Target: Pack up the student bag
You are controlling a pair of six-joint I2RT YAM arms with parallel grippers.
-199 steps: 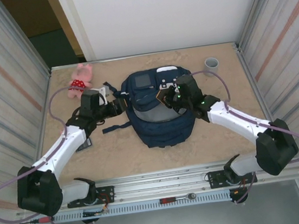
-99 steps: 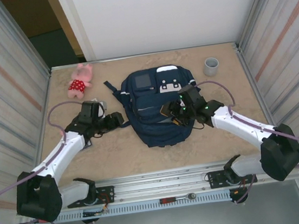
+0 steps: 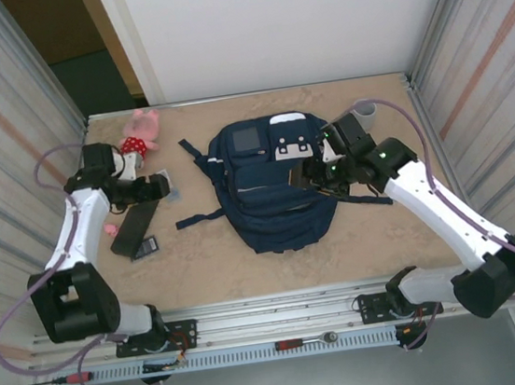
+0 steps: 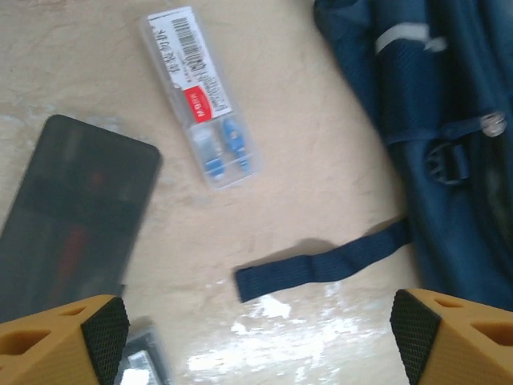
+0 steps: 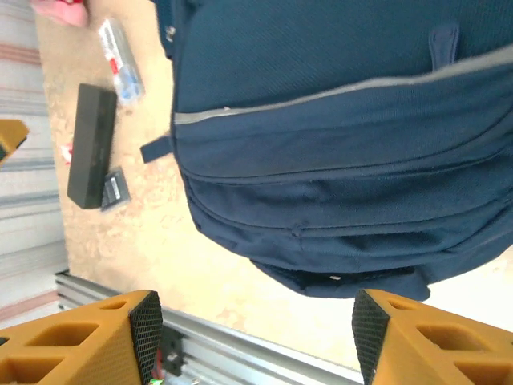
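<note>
The left pincer (image 4: 260, 330) is spread, a clear case (image 4: 200, 96) holding blue pieces lying beyond it; the right pincer (image 5: 255, 329) is spread over the student bag (image 5: 337, 152).

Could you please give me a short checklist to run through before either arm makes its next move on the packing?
1. Jaws of the left gripper wide apart and empty: ok.
2. Jaws of the right gripper apart and empty, above the student bag: ok.
3. The clear plastic case lies flat on the table, apart from the dark case: ok.
4. The loose strap is not lying on the clear plastic case: ok.
5. The student bag has a compartment open to pack into: cannot tell, no gap is visible.
</note>
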